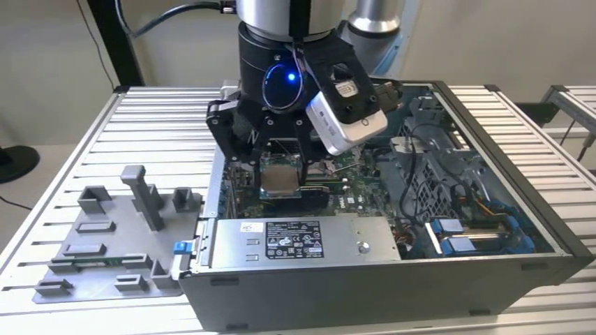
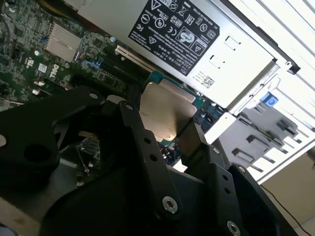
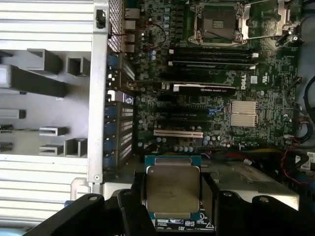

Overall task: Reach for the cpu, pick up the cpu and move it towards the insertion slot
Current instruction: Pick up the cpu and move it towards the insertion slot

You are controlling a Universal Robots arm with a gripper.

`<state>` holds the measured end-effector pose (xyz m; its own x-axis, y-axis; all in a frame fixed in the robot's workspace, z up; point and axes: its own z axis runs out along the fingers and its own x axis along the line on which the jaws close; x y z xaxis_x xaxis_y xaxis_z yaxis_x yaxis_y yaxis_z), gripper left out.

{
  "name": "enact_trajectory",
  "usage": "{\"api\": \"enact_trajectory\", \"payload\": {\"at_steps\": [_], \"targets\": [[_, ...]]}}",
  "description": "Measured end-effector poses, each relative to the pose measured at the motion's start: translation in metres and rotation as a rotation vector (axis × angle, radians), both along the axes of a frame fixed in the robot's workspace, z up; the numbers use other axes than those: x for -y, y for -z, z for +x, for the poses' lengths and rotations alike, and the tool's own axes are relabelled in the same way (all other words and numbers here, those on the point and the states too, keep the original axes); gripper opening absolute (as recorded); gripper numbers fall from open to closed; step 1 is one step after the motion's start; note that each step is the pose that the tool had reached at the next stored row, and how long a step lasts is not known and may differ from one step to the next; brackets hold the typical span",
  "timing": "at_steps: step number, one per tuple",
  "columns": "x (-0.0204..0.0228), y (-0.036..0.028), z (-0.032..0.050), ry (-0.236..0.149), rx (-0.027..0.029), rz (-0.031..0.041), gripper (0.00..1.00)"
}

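The pick looks done, and the carry toward the slot (image 3: 217,22) is the step in hand. The gripper (image 3: 172,196) is clenched on the cpu (image 3: 173,191), its two fingers (image 2: 147,147) pressed against opposite edges and parted no wider than the chip, which sits flat between them, metal face up. In the exterior view the gripper (image 1: 281,167) hangs over the open case (image 1: 521,230), above the board. The slot lies well ahead of the gripper across the board, so the carry seems only partway; reaching it calls for level travel that keeps the chip square.
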<state>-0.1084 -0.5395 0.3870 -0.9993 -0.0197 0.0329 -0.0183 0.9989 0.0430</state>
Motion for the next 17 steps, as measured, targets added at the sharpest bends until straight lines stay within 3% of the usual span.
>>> {"api": "enact_trajectory", "payload": {"at_steps": [8,17], "targets": [[-0.0012,0.0004,0.0326,0.000,0.0000,0.0000,0.00],[-0.0102,0.0020,0.0735,0.000,0.0000,0.0001,0.00]]}}
